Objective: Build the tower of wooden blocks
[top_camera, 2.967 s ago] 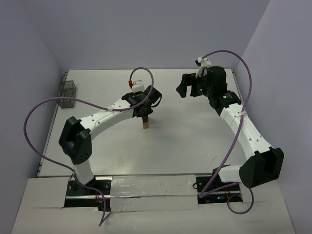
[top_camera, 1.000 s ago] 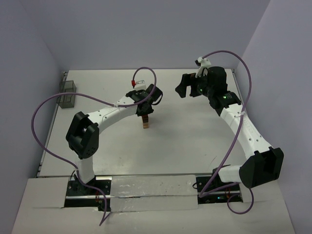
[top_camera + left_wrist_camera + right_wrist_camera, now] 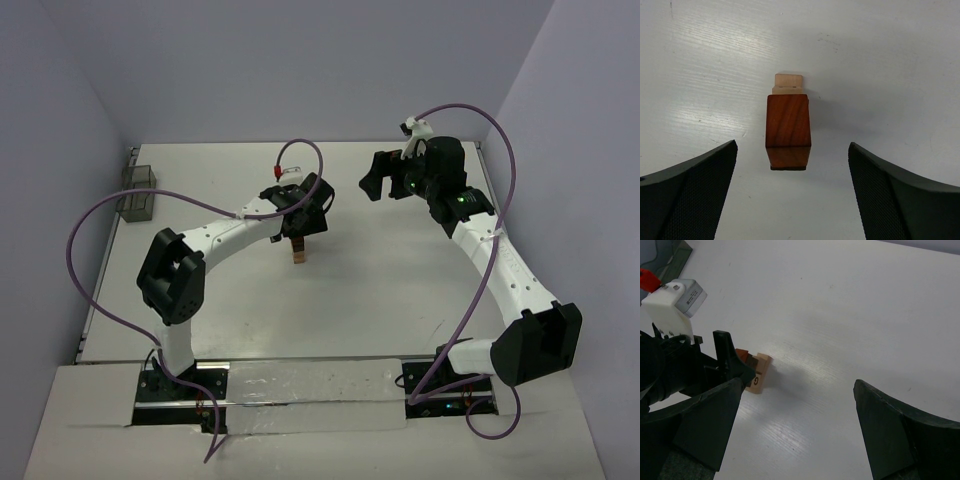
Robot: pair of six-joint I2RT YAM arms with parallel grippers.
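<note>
Wood block tower [image 3: 298, 256] stands upright at table [image 3: 380, 290] centre, reddish-brown atop tan.

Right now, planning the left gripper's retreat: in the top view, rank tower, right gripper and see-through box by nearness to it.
From the left gripper:
1. wood block tower, directly under it.
2. right gripper, to the right, farther back.
3. see-through box, far off on the left side.

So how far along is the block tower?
A short wood block tower stands, dark block on tan ones. The left gripper is open around it, touching nothing; the right gripper is open and empty. No loose blocks show, so it may be finished.
</note>
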